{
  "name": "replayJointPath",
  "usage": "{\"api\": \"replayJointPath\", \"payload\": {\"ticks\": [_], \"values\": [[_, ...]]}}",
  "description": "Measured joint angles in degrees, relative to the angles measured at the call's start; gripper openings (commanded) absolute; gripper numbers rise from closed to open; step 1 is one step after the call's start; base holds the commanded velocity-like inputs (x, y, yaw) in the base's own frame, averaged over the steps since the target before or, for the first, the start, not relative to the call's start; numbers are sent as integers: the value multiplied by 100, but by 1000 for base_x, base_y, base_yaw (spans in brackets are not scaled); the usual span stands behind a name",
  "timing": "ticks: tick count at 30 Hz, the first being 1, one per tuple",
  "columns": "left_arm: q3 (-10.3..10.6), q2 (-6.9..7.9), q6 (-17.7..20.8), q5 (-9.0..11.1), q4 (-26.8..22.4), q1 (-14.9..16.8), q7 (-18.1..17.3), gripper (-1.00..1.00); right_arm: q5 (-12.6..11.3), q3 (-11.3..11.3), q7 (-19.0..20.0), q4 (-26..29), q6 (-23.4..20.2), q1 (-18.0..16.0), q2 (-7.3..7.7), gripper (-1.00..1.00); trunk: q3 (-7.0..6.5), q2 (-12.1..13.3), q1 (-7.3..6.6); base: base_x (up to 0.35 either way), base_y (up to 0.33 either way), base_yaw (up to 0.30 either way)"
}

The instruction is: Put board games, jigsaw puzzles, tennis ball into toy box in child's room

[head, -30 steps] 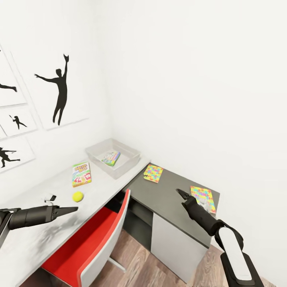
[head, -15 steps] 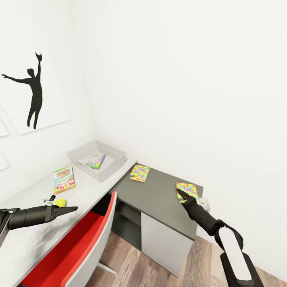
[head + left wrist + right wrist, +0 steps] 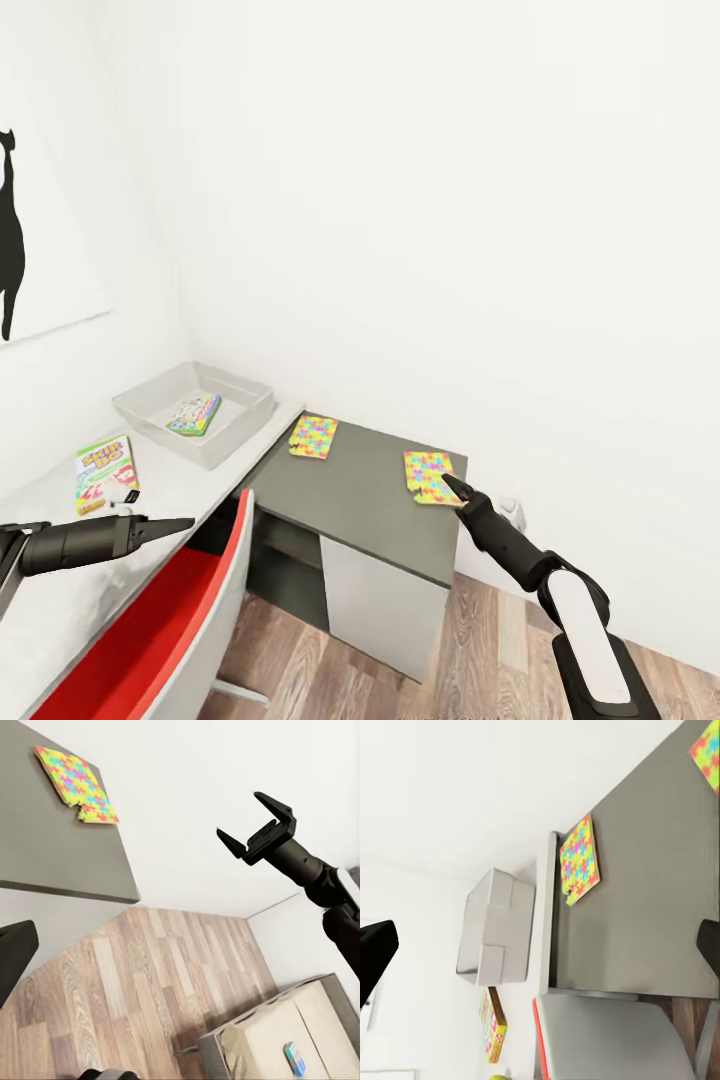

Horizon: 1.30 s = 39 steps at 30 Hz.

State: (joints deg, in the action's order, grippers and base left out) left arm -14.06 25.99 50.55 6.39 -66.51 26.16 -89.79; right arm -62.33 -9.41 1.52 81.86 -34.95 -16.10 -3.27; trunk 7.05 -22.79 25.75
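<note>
— Since a second ago, what has moved?

— Mostly the camera: it has swung right, so the whole desk sits further left in the head view. Against that, the right gripper point(image 3: 452, 487) now hangs at the near corner of the puzzle point(image 3: 430, 476) by the dark desk top's point(image 3: 370, 505) right edge, where earlier it hung short of that sheet.

— Is it holding the puzzle?

— No. In the left wrist view the right gripper point(image 3: 257, 827) has its fingers spread apart, with nothing between them.

— And the left one?

— The left gripper point(image 3: 178, 524) hovers over the pale desk top point(image 3: 190, 470), its tips spread apart, near the board game point(image 3: 105, 473) lying flat there.

— Where are the other toys?

— A second puzzle point(image 3: 314, 437) lies at the dark top's far left corner, just beside the toy box point(image 3: 150, 416). Another board game point(image 3: 194, 414) is already inside that box. The red chair point(image 3: 165, 635) stands below the left arm.
</note>
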Motion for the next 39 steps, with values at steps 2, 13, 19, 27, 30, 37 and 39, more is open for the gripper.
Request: {"api": "replayJointPath", "payload": {"ticks": [2,13,19,27,30,37,39], "values": [[0,0,0,-1,0,-1,0,100,0,0,-2,-1,1,0,0,100,0,0,0,0,0,-276],[0,0,0,-1,0,-3,0,100,-2,2,-7,-3,3,0,0,100,0,0,0,0,0,-276],[0,-5,0,-3,0,-6,0,100,-2,-3,-9,-62,3,-2,0,100,0,0,0,0,0,-276],[0,-7,0,-5,0,-7,0,100,-2,-15,-9,-220,3,-4,0,100,0,0,0,0,0,-276],[0,-8,0,-5,0,-7,0,100,-4,-15,-9,-235,3,-5,0,100,0,0,0,0,0,-276],[0,-9,0,-6,0,-5,0,100,-6,-16,-9,-247,3,-7,0,100,0,0,0,0,0,-276],[0,-9,0,-6,0,-6,0,100,-7,-16,-9,-248,3,-7,0,100,0,0,0,0,0,-276]]}}
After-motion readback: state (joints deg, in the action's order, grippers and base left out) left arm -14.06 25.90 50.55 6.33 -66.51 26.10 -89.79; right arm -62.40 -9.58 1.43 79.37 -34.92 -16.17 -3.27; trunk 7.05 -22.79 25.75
